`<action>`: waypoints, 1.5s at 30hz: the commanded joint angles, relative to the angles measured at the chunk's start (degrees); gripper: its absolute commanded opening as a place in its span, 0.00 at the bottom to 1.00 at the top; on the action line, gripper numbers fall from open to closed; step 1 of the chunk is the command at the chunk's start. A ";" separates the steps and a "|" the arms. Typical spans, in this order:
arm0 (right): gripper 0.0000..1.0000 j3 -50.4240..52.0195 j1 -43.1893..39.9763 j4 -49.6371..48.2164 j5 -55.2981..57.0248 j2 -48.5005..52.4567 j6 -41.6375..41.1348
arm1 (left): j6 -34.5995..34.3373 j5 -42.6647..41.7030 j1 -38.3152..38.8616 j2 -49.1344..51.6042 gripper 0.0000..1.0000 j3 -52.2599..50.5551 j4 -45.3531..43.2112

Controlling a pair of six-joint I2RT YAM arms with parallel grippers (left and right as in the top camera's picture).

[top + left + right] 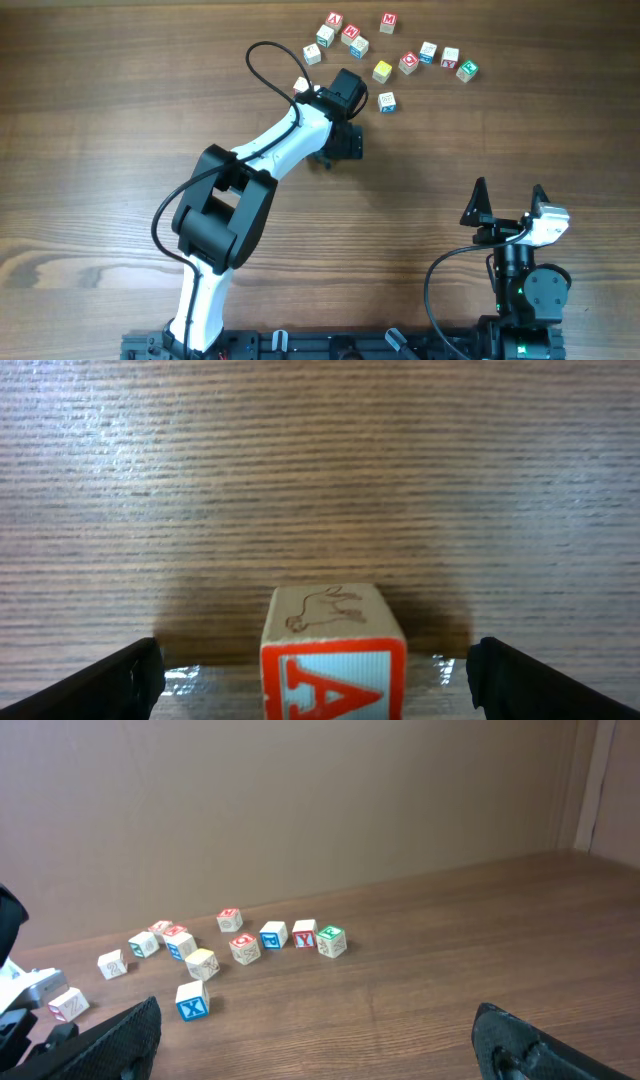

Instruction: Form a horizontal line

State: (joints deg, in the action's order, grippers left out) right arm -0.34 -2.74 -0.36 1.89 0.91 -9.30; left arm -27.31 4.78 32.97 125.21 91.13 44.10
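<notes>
The yellow cube [382, 71] lies at the back with a red-faced cube [409, 62] to its right. A white cube with blue print [387, 101] lies nearer, apart from them. They also show in the right wrist view: yellow [201, 963], red-faced [245, 948], blue X [192, 1001]. My left gripper [338, 145] points down left of the white cube. In the left wrist view it [315, 672] is open around a cube with a red A [333, 660], with its jaws clear of the cube's sides. My right gripper [510, 195] is open and empty at the front right.
Several other letter cubes are scattered at the back, among them a red M cube [388, 21] and a green one [466, 70]. A white cube [301, 87] lies against the left arm. A black cable [262, 60] loops above that arm.
</notes>
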 commanded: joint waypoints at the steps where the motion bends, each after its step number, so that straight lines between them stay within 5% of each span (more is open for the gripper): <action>1: 1.00 0.04 -0.28 -0.15 -0.70 -0.26 0.24 | -0.17 -0.22 -0.24 -3.78 1.00 -0.46 1.92; 12: 1.00 0.04 -0.28 -0.15 -0.70 -0.26 0.24 | 0.00 -0.13 -0.24 -18.08 1.00 -0.46 6.29; 33: 1.00 0.04 -0.28 -0.15 -0.72 -0.26 0.24 | 0.02 13.88 -0.96 -35.12 1.00 -0.46 13.70; 45: 1.00 0.04 -0.28 -0.15 -0.70 -0.26 0.22 | -3.23 18.99 -8.50 -46.47 1.00 -0.48 28.72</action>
State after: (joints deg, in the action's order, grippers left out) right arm -0.36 -2.74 -0.36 1.89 0.89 -9.30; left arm -28.38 22.31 25.34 81.78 90.76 71.44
